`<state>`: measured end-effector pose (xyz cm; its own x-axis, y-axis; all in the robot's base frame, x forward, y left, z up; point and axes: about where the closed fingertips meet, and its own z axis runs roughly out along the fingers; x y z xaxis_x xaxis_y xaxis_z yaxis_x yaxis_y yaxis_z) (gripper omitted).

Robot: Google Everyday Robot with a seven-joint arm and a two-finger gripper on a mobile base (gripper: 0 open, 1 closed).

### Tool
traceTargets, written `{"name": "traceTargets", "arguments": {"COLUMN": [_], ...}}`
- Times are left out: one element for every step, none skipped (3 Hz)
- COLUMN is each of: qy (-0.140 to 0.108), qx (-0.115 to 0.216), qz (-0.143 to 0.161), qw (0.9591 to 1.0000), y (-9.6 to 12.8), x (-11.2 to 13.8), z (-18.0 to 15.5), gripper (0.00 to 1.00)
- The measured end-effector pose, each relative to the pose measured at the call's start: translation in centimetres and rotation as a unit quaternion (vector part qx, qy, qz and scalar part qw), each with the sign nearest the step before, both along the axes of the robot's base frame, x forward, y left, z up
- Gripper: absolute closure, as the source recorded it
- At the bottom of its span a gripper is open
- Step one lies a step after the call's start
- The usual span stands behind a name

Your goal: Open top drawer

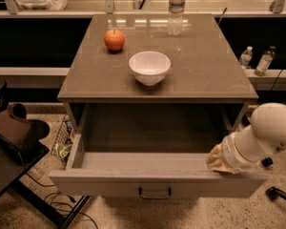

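The top drawer (152, 187) stood wide open, sticking out from under the front edge of the tabletop (205, 75). The gripper (219, 160) was at the drawer's right end, below the front right corner. I could not tell if it was open or closed. A white bowl (149, 67) sat in the middle of the tabletop.

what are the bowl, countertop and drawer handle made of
The bowl looks like glazed ceramic, white and glossy. The countertop: polished laminate or stone; it mirrors the bottle. The drawer handle: thin dark bar, probably metal. The gripper sits at the top drawer's right front corner.
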<state>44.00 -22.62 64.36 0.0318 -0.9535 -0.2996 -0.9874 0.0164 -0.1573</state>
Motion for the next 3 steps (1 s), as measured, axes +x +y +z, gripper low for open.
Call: {"name": "traceTargets", "arguments": {"qy": [0.001, 0.016, 0.030], "qx": [0.000, 0.008, 0.015], "qz": [-0.001, -0.015, -0.022], "qw": [1.0000, 0.9997, 0.9992], "y": [0.0, -0.5, -0.6], "x": [-0.2, -3.6, -5.8], "z": [0.0, -0.2, -0.5], "gripper": [1.00, 1.00, 1.00]}}
